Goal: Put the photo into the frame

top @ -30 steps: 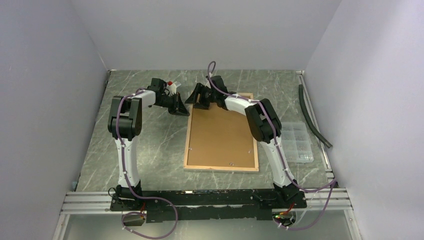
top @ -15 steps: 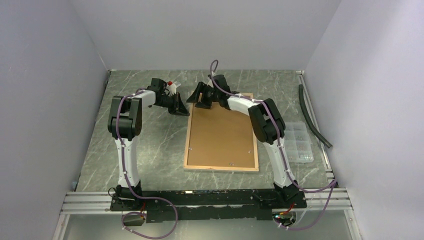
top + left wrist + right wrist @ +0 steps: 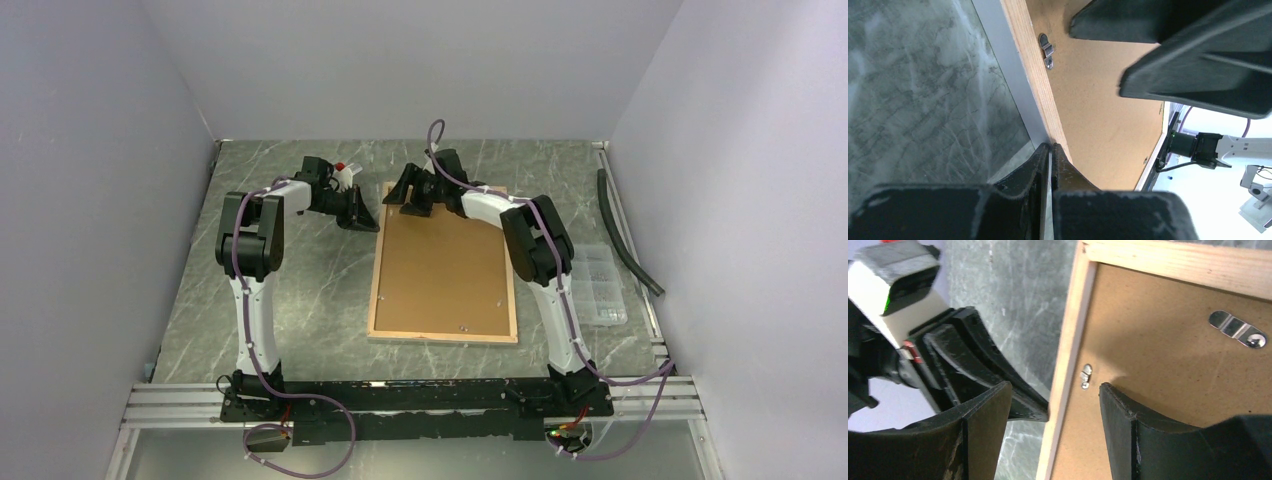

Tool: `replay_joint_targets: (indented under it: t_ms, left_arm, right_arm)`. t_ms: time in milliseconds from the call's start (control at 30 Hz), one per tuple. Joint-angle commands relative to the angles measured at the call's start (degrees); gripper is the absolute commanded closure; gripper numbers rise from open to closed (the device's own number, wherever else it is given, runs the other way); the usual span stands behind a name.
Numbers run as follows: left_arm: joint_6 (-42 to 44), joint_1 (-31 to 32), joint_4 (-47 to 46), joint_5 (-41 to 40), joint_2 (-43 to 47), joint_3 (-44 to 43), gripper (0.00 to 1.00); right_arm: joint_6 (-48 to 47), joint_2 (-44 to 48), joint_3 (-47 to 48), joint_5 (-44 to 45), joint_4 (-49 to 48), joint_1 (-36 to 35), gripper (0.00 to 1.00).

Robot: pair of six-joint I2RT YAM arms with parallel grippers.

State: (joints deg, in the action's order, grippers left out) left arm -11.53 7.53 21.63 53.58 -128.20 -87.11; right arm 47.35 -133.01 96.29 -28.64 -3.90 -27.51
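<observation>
The frame (image 3: 443, 333) lies back side up on the table, its pale wood rim around a brown backing board (image 3: 445, 265). The photo is out of view. My left gripper (image 3: 368, 222) is shut and empty. Its tip (image 3: 1052, 146) touches the outer side of the frame's left rail (image 3: 1033, 75) near the far-left corner. My right gripper (image 3: 1053, 386) is open and straddles that same rail (image 3: 1070, 340), one finger over the table and the other over the backing board (image 3: 1173, 390). A small metal turn clip (image 3: 1086, 376) sits between its fingers, close to the right one.
A second turn clip (image 3: 1238, 329) sits on the backing board near the far rail. A clear plastic box (image 3: 596, 285) and a black hose (image 3: 625, 235) lie along the right wall. An aluminium rail (image 3: 420, 395) runs along the near edge. Walls close in the left, right and back.
My right gripper has shifted a little to the right over the frame's far-left corner. The left arm and the frame have not moved.
</observation>
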Motion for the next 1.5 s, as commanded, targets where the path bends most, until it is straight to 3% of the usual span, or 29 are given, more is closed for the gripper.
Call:
replay_joint_targets:
  t_ms: [0, 1467]
  left_arm:
    - [0.8, 1.3, -0.1, -1.9, -0.7, 1.2, 0.91]
    - [1.3, 1.0, 0.2, -1.9, -0.7, 1.2, 0.92]
  right_arm:
    - [-0.8, -2.2, 1.8, -0.6, 0.1, -0.1, 0.32]
    - [1.6, -7.1, 7.1, -7.3, 2.0, -1.3, 0.34]
